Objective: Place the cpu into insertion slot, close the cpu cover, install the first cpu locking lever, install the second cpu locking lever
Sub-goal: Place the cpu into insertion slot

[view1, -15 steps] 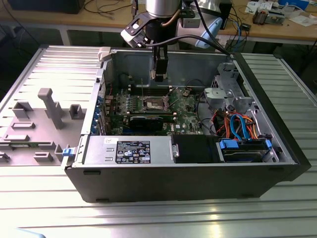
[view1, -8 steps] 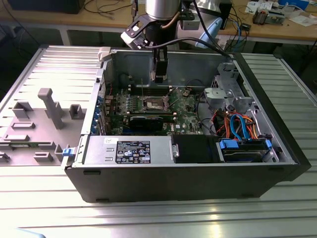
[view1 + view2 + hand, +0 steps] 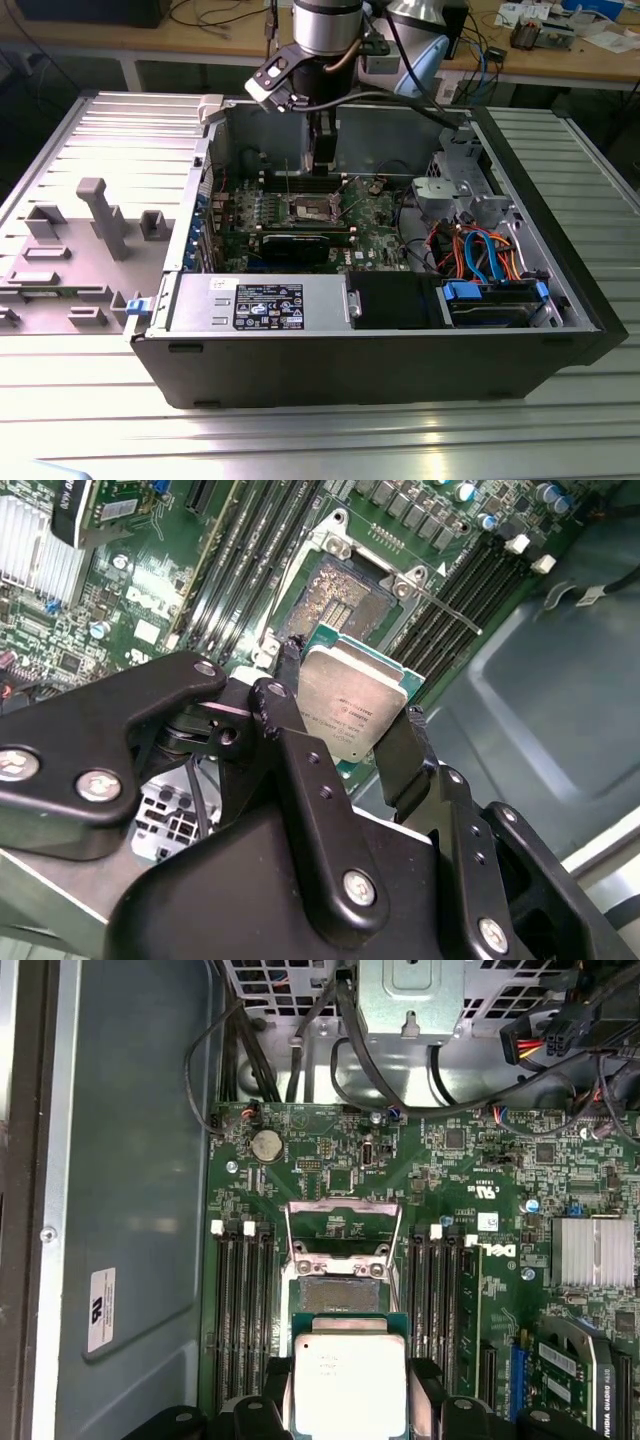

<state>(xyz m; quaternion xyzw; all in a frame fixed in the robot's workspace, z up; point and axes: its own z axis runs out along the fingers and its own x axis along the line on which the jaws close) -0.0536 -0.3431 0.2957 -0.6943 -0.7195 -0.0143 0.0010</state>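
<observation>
The cpu [image 3: 352, 705], silver-grey top showing, is hanging pinched at its edges in the gripper [image 3: 350, 720], close by the insertion slot [image 3: 335, 600] but not seated. The slot's dark centre is lying bare, and the cpu cover [image 3: 343, 1204] is standing flipped open.

The cpu [image 3: 350, 1385] is showing a silver-grey top with faint dark print, and a thin green edge is peeking out from under it in both wrist views. The gripper [image 3: 350, 705] is looking matte black, with shiny silver screws dotting it. The insertion slot [image 3: 340, 1295] is showing a dark, brownish speckled centre inside a pale metal rim, and the cpu cover [image 3: 340, 1252] is glinting silver. The circuit board [image 3: 470, 1160] is glowing deep green, striped by black memory slots [image 3: 240, 1310]. A heat sink [image 3: 592, 1250] is shining in silver ribs. In the exterior view, orange, blue and red cables [image 3: 480, 250] are standing out against the dark grey case [image 3: 400, 365], and the table [image 3: 300, 440] is running in pale silver ridges
</observation>
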